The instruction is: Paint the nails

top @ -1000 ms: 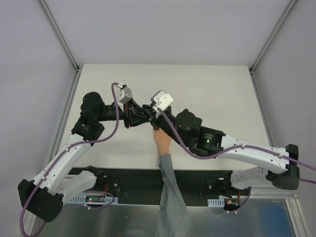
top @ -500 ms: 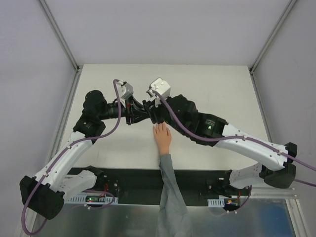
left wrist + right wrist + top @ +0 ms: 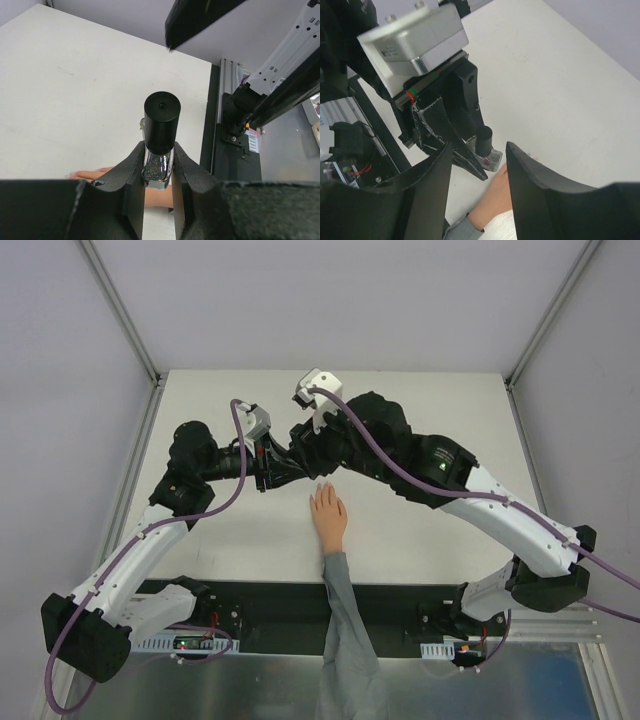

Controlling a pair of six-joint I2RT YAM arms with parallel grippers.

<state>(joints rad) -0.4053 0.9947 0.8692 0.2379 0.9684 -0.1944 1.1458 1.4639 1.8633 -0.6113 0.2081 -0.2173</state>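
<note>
Left hand (image 3: pixel 158 156) clamps bottle (image 3: pixel 161 124); right hand (image 3: pixel 480 151) gapes open; nails (image 3: pixel 321 488) close beside both.

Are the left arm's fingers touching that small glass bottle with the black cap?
Touching: the left wrist view shows both fingers pressed against the black-capped glass bottle.

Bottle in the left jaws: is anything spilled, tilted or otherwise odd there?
Nothing stands out. The bottle sits straight, clamped between the left jaws, with its black cap on. No polish shows on the table or on the hand lying flat nearby.
</note>
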